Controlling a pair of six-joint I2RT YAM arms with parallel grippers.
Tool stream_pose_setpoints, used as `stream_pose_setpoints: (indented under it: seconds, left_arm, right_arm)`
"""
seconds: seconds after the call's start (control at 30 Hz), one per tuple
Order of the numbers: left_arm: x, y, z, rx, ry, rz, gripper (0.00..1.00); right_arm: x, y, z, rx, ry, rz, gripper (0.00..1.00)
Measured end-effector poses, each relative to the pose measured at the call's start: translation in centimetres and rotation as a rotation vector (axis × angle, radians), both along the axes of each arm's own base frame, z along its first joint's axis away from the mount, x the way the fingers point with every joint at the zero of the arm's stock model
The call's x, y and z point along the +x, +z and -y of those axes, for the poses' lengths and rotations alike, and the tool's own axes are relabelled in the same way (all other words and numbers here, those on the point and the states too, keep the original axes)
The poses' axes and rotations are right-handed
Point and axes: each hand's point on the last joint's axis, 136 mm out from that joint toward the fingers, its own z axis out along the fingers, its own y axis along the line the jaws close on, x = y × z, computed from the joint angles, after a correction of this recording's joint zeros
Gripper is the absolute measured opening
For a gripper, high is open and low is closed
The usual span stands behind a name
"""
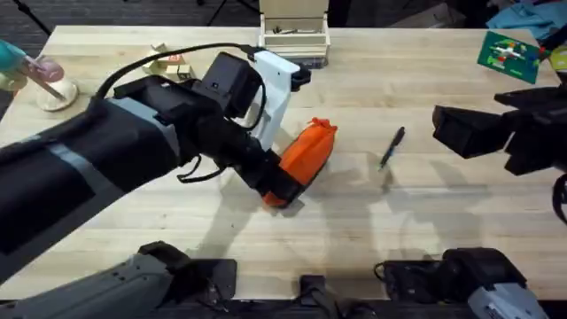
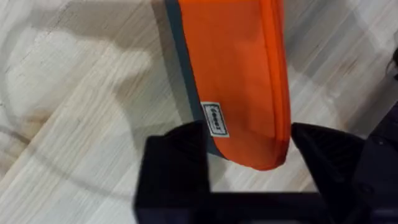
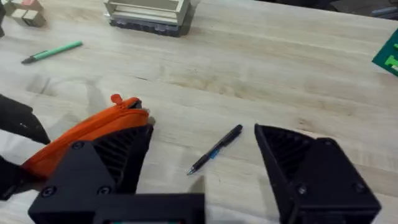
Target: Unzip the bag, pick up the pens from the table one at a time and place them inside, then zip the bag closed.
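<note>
The orange bag [image 1: 306, 152] rests on the table [image 1: 425, 221] at its centre, standing on its long edge with the zipper pull [image 3: 116, 99] at its far end. My left gripper [image 1: 276, 188] is closing on the bag's near end [image 2: 242, 81], one finger [image 2: 180, 152] on each side. A thin dark pen [image 1: 392, 146] lies just right of the bag. A green pen [image 3: 53, 51] lies farther back on the left side. My right gripper [image 1: 445, 131] hovers open and empty right of the dark pen [image 3: 217, 148].
A pale tray-like box [image 1: 294, 35] stands at the back centre, with small wooden blocks [image 1: 168, 60] to its left. A white piece is part of my left arm. A green card [image 1: 509, 51] sits far right, and a cup [image 1: 49, 89] far left.
</note>
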Motion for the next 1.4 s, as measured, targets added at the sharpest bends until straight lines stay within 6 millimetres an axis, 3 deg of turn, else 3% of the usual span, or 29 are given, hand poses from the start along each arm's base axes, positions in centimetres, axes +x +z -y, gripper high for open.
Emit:
stream_pose_setpoints:
  seconds: [0.07,0.2,0.23,0.83,0.97,1.4]
  left_arm:
    - [0.0,0.0,0.0,0.000,0.003,-0.001,0.620]
    - [0.0,0.0,-0.1,0.003,0.006,0.000,0.139]
    - [0.1,0.0,-0.1,0.007,0.008,0.002,0.067]
    - [0.2,-0.1,-0.2,0.012,0.012,0.008,0.043]
    - [0.3,-0.1,-0.2,0.012,0.011,0.009,0.043]
    - [0.3,-0.1,-0.2,0.011,0.011,0.009,0.043]
  right_arm:
    - [0.0,0.0,0.0,0.000,0.000,0.000,0.998]
    - [0.0,0.0,0.0,0.000,0.000,0.000,0.998]
    - [0.0,0.0,0.0,0.000,0.000,0.000,0.998]
    - [0.3,0.1,-0.5,0.007,0.033,0.004,0.996]
    - [1.4,-0.1,-1.8,0.025,0.111,-0.012,0.997]
    - [6.3,-3.8,-5.8,0.153,0.312,-0.178,0.996]
